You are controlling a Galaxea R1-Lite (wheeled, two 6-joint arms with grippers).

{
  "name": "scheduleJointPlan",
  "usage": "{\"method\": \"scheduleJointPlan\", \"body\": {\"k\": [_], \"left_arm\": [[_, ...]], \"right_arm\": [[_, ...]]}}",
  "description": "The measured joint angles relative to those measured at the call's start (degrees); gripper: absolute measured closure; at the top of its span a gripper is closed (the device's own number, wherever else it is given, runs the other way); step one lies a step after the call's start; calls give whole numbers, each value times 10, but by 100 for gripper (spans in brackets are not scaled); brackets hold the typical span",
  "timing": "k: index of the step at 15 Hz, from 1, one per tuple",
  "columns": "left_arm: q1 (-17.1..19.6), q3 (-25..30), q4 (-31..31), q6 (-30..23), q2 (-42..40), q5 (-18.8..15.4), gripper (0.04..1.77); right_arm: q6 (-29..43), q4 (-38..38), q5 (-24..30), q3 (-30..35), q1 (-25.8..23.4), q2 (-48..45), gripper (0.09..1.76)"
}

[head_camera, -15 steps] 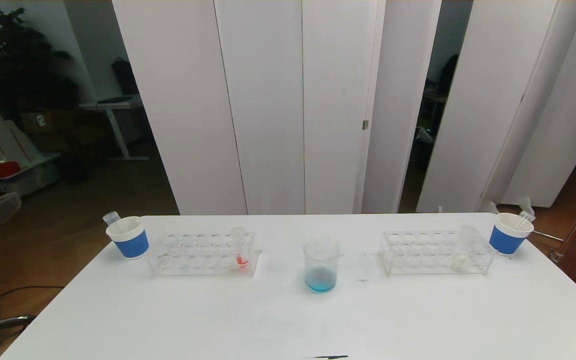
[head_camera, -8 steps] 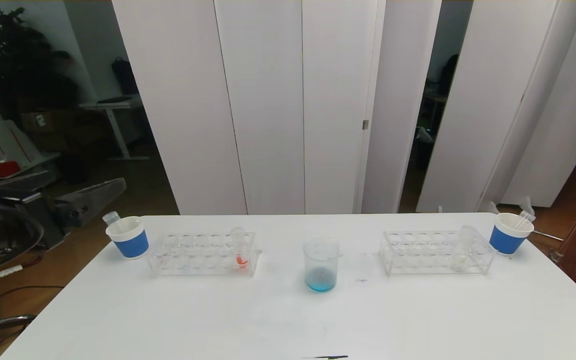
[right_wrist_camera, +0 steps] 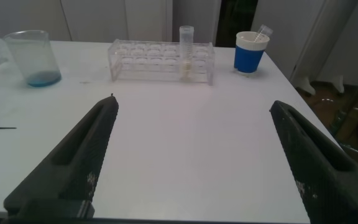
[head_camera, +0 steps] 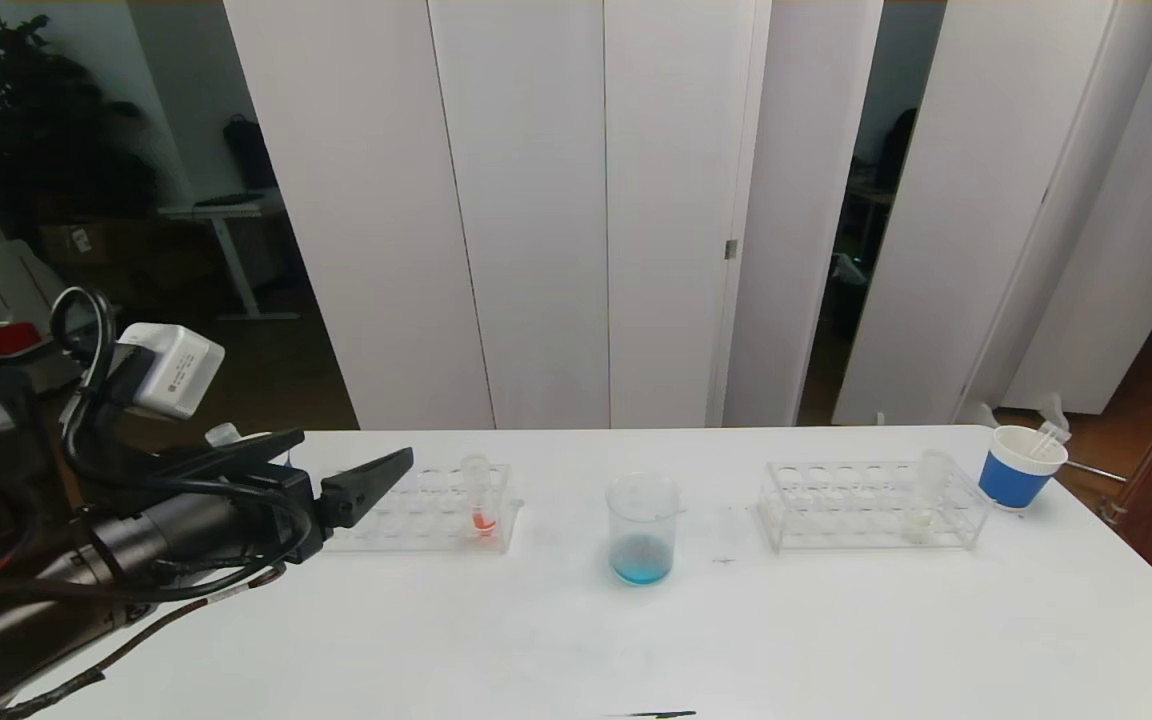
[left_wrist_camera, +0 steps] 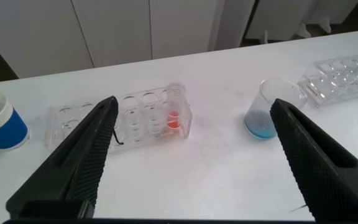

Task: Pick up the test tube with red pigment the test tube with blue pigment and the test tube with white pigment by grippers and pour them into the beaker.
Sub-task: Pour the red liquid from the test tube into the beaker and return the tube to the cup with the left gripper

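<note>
The test tube with red pigment (head_camera: 482, 500) (left_wrist_camera: 174, 115) stands upright at the right end of the left rack (head_camera: 406, 512). My left gripper (head_camera: 356, 446) (left_wrist_camera: 192, 102) hovers open and empty over the rack's left end, pointing toward that tube. The beaker (head_camera: 643, 530) (left_wrist_camera: 267, 109) sits mid-table with blue pigment at its bottom. The test tube with white pigment (head_camera: 926, 495) (right_wrist_camera: 186, 53) stands in the right rack (head_camera: 871, 505). No tube with blue pigment shows. My right gripper (right_wrist_camera: 192, 102) is open and empty over bare table, short of the right rack, outside the head view.
A blue paper cup (head_camera: 1021, 468) (right_wrist_camera: 249, 53) holding an empty tube stands at the far right. Another blue cup (left_wrist_camera: 2, 121) stands left of the left rack, behind my left arm in the head view. A small dark mark (head_camera: 651, 714) lies at the table's near edge.
My left arm has swung in from the left and come down over the table's left side, now covering the left cup in the head view. Tubes, racks and beaker have not moved.
</note>
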Motion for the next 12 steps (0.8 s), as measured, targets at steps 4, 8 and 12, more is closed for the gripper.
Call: {"method": "scheduleJointPlan", "body": {"k": [4, 8, 12], "left_arm": [[-22, 18, -59, -10, 64, 2, 6], [-34, 16, -142, -14, 148, 35, 6], [-56, 13, -239, -17, 237, 107, 6]], "right_arm": [[0, 0, 0, 0, 0, 0, 10], [0, 0, 0, 0, 0, 0, 10], [0, 0, 0, 0, 0, 0, 10]]}}
